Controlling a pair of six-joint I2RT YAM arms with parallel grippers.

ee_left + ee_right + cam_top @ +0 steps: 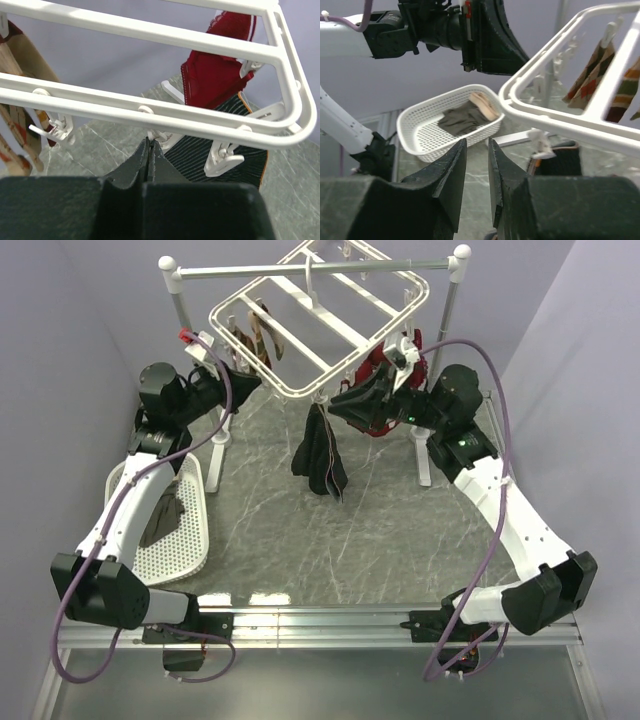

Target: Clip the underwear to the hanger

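Note:
The white hanger (296, 393) hangs from a rail at the back. The black underwear (320, 455) hangs limp below its near corner. My left gripper (248, 380) is shut and empty, just left of that corner. In the left wrist view its fingertips (150, 143) sit under the hanger's front bar (150, 112), beside a clip (222, 157) with the ribbed black underwear (200, 155) behind. My right gripper (347, 400) is open and empty just right of the underwear. In the right wrist view it (477, 147) is below the hanger's rim (555, 122), with the underwear (562, 160) to its right.
A white two-post rail stand (310, 268) holds the hanger. A dark red bra (375, 375) and tan-and-red patterned garments (255, 340) hang from it. A white basket (175, 530) with a dark garment (462, 120) sits at the left on the grey table.

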